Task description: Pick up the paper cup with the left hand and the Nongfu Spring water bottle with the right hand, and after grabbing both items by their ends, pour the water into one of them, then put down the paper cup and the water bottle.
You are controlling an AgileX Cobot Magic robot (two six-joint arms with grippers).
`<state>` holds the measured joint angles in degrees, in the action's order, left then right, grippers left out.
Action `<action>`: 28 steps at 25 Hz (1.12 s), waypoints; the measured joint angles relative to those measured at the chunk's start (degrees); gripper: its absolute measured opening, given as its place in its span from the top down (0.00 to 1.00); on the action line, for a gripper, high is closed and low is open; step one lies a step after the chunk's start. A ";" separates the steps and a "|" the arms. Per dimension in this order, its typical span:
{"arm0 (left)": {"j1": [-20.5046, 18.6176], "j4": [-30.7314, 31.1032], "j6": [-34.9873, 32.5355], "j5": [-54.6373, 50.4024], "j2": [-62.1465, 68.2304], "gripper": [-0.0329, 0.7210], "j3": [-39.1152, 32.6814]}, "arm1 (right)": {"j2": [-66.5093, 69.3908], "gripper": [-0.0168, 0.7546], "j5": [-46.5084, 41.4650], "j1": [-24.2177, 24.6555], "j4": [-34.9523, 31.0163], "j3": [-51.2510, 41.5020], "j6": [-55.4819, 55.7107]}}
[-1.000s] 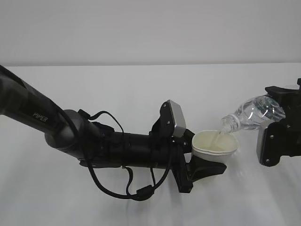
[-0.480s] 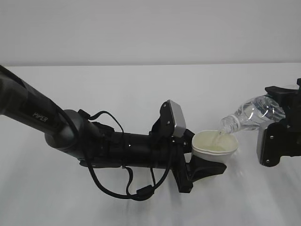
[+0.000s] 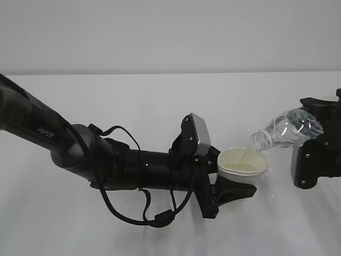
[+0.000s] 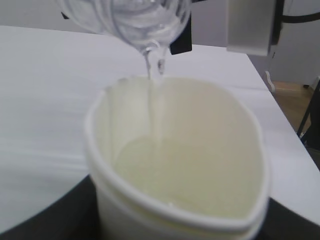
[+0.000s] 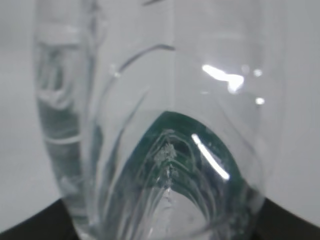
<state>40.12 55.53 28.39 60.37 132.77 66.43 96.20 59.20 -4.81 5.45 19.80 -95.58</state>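
Paper cup (image 3: 242,162) sits gripped in left tool (image 3: 234,186).

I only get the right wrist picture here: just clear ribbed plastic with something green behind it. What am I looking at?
Observer: That is the Nongfu Spring water bottle, held tipped over by the right hand, its open neck pointing down at a paper cup.
Operator: Is anything coming out?
Observer: Yes. The left wrist view shows a thin stream of water falling from the neck into the cup.
Operator: Who holds the cup?
Observer: The left hand grips it from the side, above the white table.
Operator: Is it full?
Observer: No, water covers only the bottom; the cream inner wall is bare above.
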 joint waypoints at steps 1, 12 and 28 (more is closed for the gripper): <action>0.00 0.00 0.00 0.00 0.00 0.41 0.00 | 0.00 0.47 0.00 0.00 0.00 0.00 0.00; 0.00 -0.03 0.00 0.00 0.00 0.41 0.00 | 0.00 0.47 0.00 -0.24 0.11 0.00 -0.02; 0.00 -0.16 0.00 0.00 0.00 0.41 0.00 | 0.00 0.47 0.00 -0.24 0.11 0.00 -0.02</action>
<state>40.12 55.37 28.39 60.37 132.77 66.43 96.20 59.20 -5.05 5.56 19.80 -95.60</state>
